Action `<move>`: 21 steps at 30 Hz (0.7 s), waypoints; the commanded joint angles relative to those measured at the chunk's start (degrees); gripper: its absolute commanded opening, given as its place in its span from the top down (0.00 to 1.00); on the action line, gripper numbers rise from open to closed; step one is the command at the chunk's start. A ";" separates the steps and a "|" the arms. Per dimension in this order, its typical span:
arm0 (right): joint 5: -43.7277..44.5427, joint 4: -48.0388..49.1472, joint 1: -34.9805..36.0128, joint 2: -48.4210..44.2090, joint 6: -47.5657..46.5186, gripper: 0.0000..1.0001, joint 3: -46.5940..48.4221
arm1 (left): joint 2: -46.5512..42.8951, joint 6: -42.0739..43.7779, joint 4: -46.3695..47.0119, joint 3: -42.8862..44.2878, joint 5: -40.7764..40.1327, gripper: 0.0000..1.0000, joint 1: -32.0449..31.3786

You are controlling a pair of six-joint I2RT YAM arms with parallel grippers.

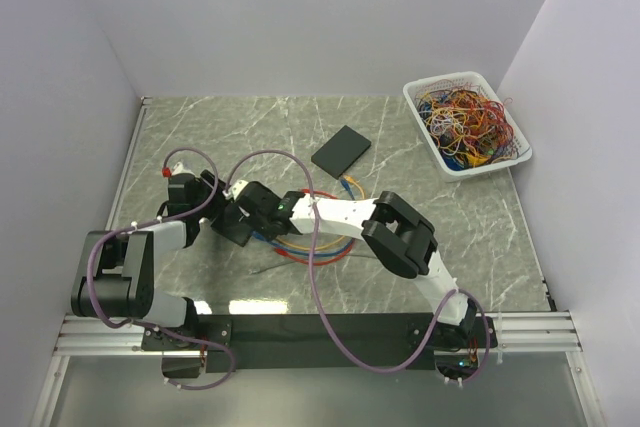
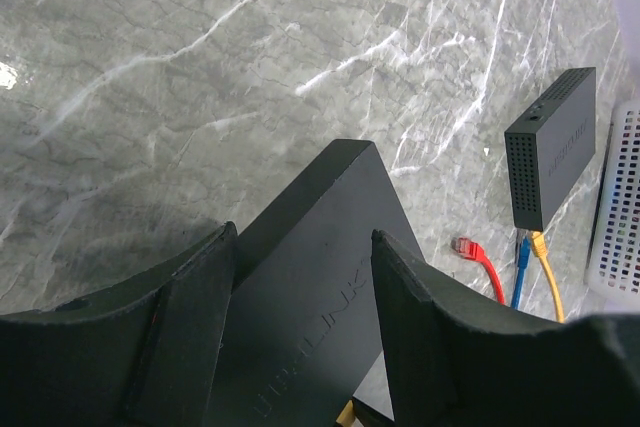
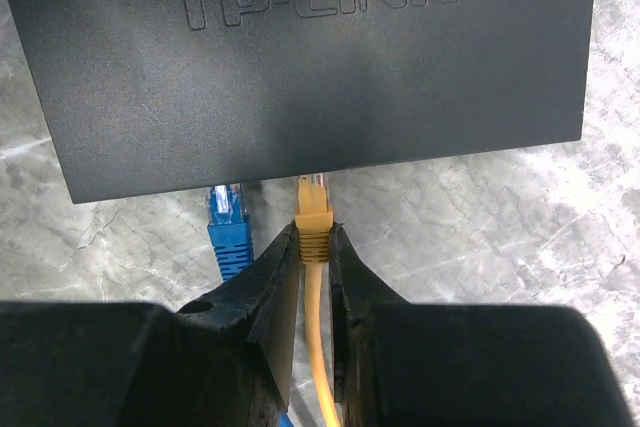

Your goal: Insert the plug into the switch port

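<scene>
A black TP-LINK switch (image 3: 300,67) fills the top of the right wrist view, its port edge facing me. My right gripper (image 3: 314,237) is shut on the yellow plug (image 3: 312,209), whose clear tip sits right at the switch's edge; whether it is inside a port is hidden. A blue plug (image 3: 226,212) lies just to its left, tip also at that edge. In the left wrist view my left gripper (image 2: 303,237) is part open over the same switch (image 2: 340,177), not holding it. From above, both grippers meet at the switch (image 1: 237,230).
A second black switch (image 2: 552,147) lies farther out with blue and yellow cables plugged in and a loose red plug (image 2: 465,247) beside it. A white basket (image 1: 480,169) full of tangled cables stands at the back right. Cable loops (image 1: 300,255) lie under the right arm.
</scene>
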 commanded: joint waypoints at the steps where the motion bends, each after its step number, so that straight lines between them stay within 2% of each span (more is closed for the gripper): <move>1: 0.03 -1.03 0.87 1.00 -0.75 1.00 2.96 | 0.25 -0.18 -0.59 0.52 0.73 0.38 -0.10; 21: 3.37 -0.59 0.87 1.18 -0.66 1.00 4.64 | 1.39 -0.88 3.27 -2.29 4.41 0.38 -0.10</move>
